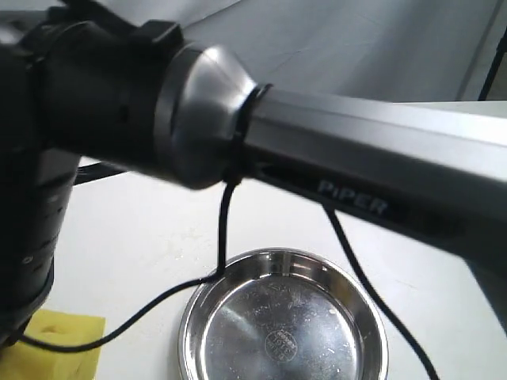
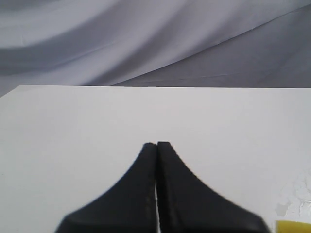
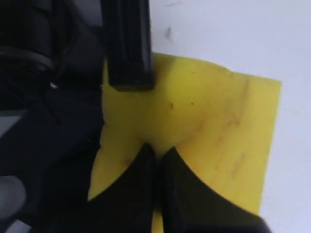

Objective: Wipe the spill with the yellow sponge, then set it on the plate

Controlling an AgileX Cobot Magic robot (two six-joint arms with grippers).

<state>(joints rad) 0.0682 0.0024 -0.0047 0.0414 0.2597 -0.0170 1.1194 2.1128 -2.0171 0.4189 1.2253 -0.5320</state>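
Observation:
The yellow sponge (image 3: 214,126) hangs above the white table, and my right gripper (image 3: 158,151) is shut on it, its foam puckered in around the fingertips. In the exterior view only a corner of the yellow sponge (image 1: 55,344) shows at the bottom left, under a dark arm. The round steel plate (image 1: 190,324) stands to its right with nothing in it. My left gripper (image 2: 156,144) is shut on nothing above bare table, with a sliver of the yellow sponge (image 2: 294,226) off to one side. The spill is hidden or out of view.
A thick grey arm link (image 1: 356,150) crosses the exterior view and hides part of the table. Black cables (image 1: 226,229) hang over the plate's rim. A black bar (image 3: 127,43) sits over one edge of the sponge. A pale smear (image 2: 296,196) marks the table beside the sponge.

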